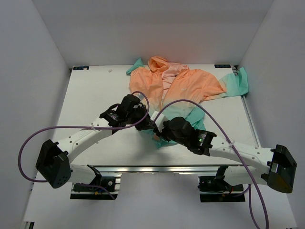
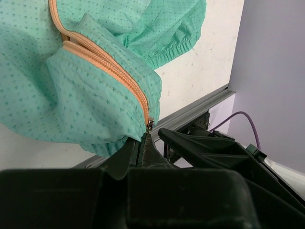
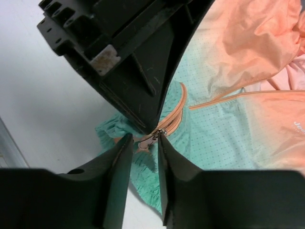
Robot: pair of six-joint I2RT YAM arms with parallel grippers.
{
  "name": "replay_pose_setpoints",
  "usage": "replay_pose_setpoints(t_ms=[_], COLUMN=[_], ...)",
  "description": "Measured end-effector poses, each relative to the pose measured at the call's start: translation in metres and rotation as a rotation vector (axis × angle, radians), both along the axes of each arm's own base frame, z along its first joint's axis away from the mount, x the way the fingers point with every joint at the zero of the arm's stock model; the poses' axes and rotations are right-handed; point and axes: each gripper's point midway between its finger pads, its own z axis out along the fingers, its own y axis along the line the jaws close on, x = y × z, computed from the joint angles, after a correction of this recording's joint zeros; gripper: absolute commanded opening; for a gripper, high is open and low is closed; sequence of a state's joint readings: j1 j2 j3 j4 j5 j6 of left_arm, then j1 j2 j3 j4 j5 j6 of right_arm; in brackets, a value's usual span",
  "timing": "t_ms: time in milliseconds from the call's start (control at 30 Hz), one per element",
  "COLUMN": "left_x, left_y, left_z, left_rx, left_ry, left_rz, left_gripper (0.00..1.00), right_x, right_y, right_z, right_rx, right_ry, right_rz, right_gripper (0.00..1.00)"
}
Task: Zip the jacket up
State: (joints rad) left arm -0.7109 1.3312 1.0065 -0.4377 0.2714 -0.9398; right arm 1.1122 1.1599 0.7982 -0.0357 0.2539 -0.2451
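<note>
The jacket (image 1: 190, 88) lies in the upper middle of the top view, its green hem (image 1: 196, 116) lowest. It looks thin, light and floppy, so it may bunch. The left gripper (image 2: 143, 142) is closed, pinching the hem by the zipper (image 2: 114, 71) end. The right gripper (image 3: 141, 143) has its fingers apart around the tiny slider (image 3: 157, 133), the best spot to grab.

A robotics lab cell: a bare white surface (image 1: 95, 95) boxed in by plain white walls (image 1: 28, 71) left, right and beyond the fingers (image 3: 114, 171), two arms (image 1: 81, 138) bolted to an aluminium rail (image 1: 157, 168) behind them, purple cables (image 1: 28, 143) looping off each.
</note>
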Motion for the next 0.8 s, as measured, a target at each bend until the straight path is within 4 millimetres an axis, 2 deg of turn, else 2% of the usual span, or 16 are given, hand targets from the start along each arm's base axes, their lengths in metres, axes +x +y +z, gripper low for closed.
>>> replay_pose_setpoints(t_ms=[100,300,367,800], left_x=[-0.001,-0.001,-0.001,-0.001], left_y=[0.0,0.0,0.0,0.0], left_z=[0.0,0.0,-0.001,0.0], left_rx=[0.002,0.001,0.001,0.001], left_ry=[0.003,0.003,0.003,-0.001], left_rz=[-0.001,-0.002,-0.002,-0.009], left_gripper=[0.0,0.0,0.0,0.0], right_x=[-0.004,-0.007,-0.006,0.0], right_y=[0.001,0.0,-0.001,-0.003], right_z=[-0.003,-0.006,-0.006,-0.017], right_rx=[-0.008,-0.02,-0.023,-0.059], right_ry=[0.014,0.024,0.022,0.021], right_rz=[0.023,0.03,0.025,-0.005], right_gripper=[0.4,0.39,0.36,0.35])
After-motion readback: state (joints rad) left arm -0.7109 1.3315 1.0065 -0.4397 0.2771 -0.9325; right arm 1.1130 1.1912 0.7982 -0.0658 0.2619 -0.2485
